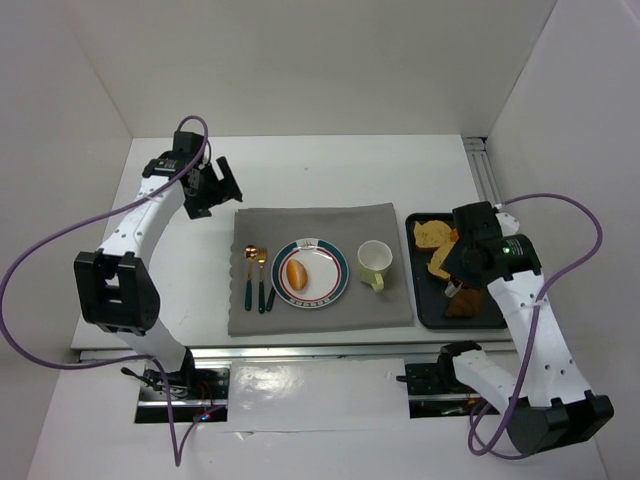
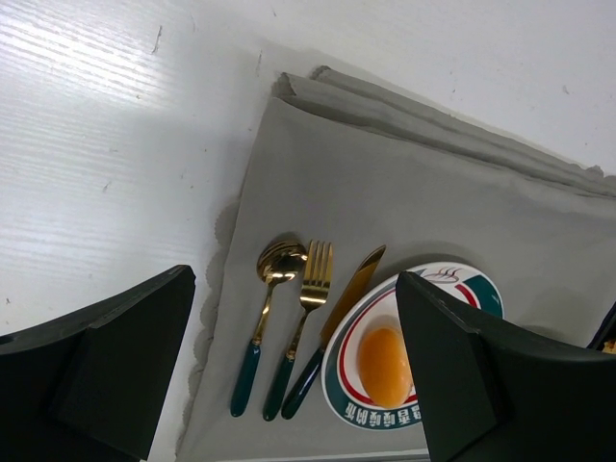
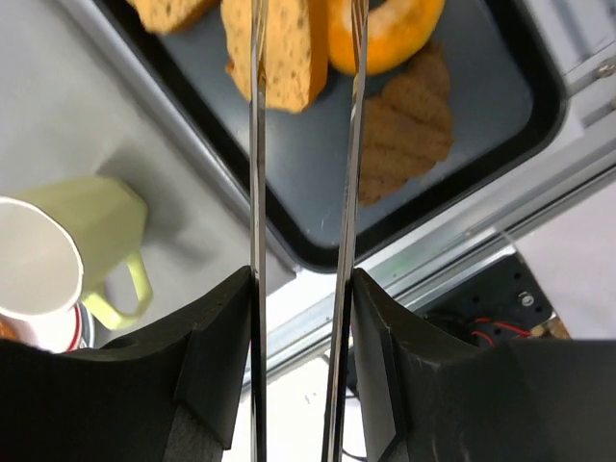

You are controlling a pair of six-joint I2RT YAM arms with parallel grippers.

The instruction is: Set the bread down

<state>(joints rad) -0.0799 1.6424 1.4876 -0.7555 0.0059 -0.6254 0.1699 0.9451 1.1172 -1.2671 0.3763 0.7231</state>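
An orange bread roll lies on the round plate on the grey placemat; it also shows in the left wrist view. Several bread pieces lie on the black tray: a seeded slice, an orange roll and a brown grilled piece. My right gripper is shut on metal tongs above the tray. The tong arms run either side of the seeded slice, with their tips out of view. My left gripper is open and empty above the placemat's far left corner.
A pale green mug stands between plate and tray. A gold spoon, fork and knife with dark green handles lie left of the plate. The placemat covers the table's middle. A metal rail runs along the near edge.
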